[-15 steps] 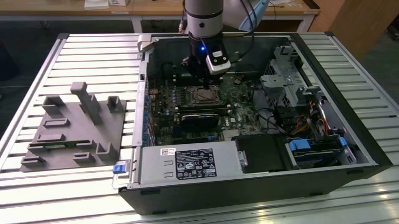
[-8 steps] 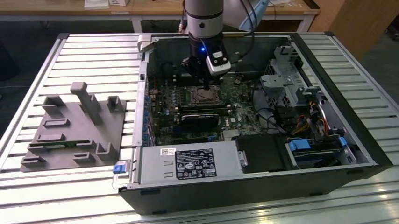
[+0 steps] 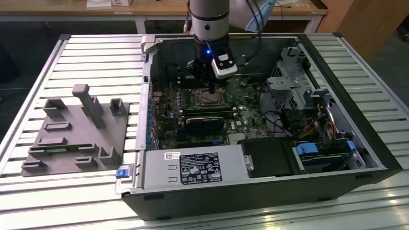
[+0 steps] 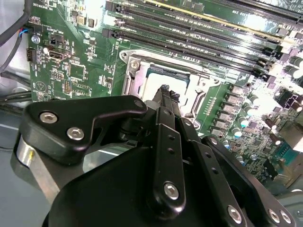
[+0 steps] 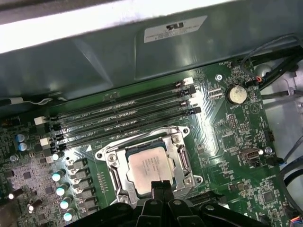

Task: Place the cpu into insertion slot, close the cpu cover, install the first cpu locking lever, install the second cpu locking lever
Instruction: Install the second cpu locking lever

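Table [image 3: 76,191]: ribbed metal slats fill the exterior view; a grey plastic fixture [image 3: 76,132] sits at the frame's left, close beside the case.
Computer case [image 3: 268,191]: lies open on its side across the centre and right of the exterior view, holding the green motherboard [image 3: 166,129], a power supply box [image 3: 191,167] at lower centre and drive cages [image 3: 300,91] at the right.
Motherboard: in the first wrist view it spreads across the lower half, with four long memory slots [image 5: 123,118] running just above the socket (a round coin battery [image 5: 236,94] sits at the right).
Insertion slot [image 5: 187,163]: silver metal frame at lower centre of the first wrist view; the cpu lies inside it.
Cpu [image 5: 149,168]: flat, square, pale silvery top, seated level in the slot and showing through the frame's window.
Cpu cover [image 4: 137,75]: thin silver frame lying around the chip; whether it is fully down cannot be told.
Room: case walls rise on all sides of the board; the arm comes down from the top centre of the exterior view.
Jaws [image 5: 161,187]: black tips together, poised at the chip's near edge; contact cannot be told.
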`<action>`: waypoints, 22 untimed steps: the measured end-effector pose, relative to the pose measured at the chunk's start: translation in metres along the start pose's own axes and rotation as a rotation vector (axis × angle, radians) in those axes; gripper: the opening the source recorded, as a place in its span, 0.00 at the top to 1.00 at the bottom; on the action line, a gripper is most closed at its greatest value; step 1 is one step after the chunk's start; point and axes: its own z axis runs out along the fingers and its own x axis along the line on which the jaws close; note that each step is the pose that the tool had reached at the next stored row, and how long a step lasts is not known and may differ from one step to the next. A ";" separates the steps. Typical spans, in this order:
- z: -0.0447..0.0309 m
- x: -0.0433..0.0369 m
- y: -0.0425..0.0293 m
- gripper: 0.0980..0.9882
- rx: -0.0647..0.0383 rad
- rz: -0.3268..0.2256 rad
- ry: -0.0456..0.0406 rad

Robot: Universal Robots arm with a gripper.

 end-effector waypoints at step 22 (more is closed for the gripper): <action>-0.0048 -0.0050 -0.0150 0.99 0.002 0.000 -0.0007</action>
